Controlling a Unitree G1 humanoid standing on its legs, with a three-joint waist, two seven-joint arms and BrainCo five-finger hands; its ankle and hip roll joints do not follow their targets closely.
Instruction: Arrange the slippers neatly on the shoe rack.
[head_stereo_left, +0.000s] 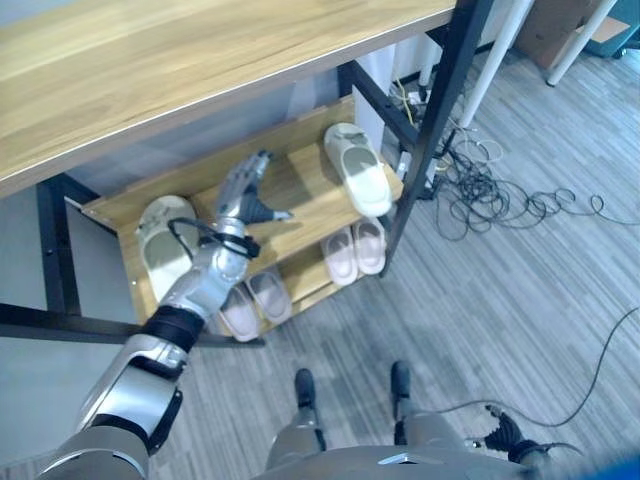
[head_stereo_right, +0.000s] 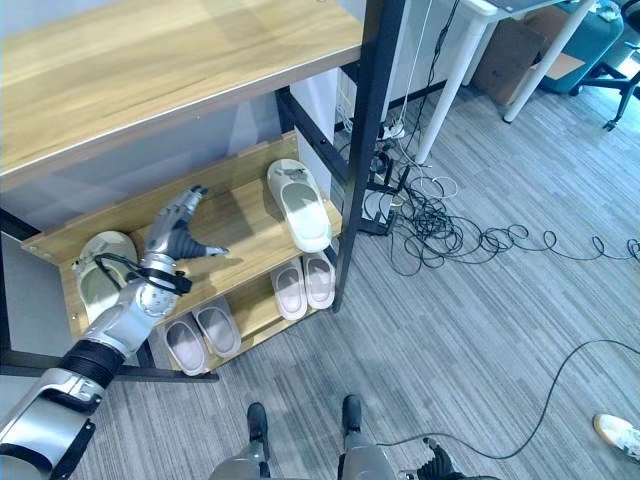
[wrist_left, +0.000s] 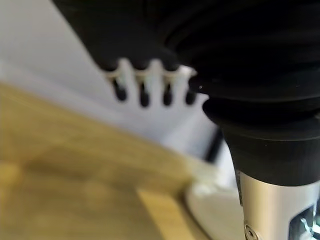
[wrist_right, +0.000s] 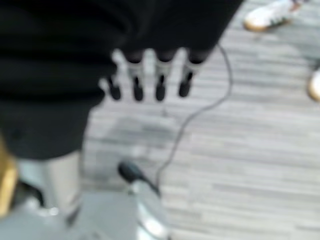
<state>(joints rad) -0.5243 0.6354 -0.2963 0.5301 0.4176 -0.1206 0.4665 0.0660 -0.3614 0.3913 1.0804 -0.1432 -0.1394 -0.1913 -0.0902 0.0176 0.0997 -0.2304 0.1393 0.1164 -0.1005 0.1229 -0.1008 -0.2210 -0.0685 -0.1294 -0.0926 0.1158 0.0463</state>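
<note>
Two cream slippers lie far apart on the shoe rack's middle shelf (head_stereo_left: 300, 215): the left slipper (head_stereo_left: 160, 245) at its left end and the right slipper (head_stereo_left: 358, 168) at its right end, angled. My left hand (head_stereo_left: 243, 195) hovers over the bare wood between them, open, fingers straight and thumb out, holding nothing. In the left wrist view its fingers (wrist_left: 144, 95) point past the shelf, with a pale slipper (wrist_left: 210, 210) close by. My right hand (wrist_right: 135, 75) hangs low at my side over the floor, open and holding nothing.
Two pale pink slipper pairs (head_stereo_left: 355, 250) (head_stereo_left: 255, 302) sit on the bottom shelf. The wide wooden top shelf (head_stereo_left: 180, 60) overhangs the rack. Tangled cables (head_stereo_left: 500, 200) lie on the floor to the right, by white table legs (head_stereo_right: 450, 80). A person's white shoe (head_stereo_right: 618, 432) shows at the far right.
</note>
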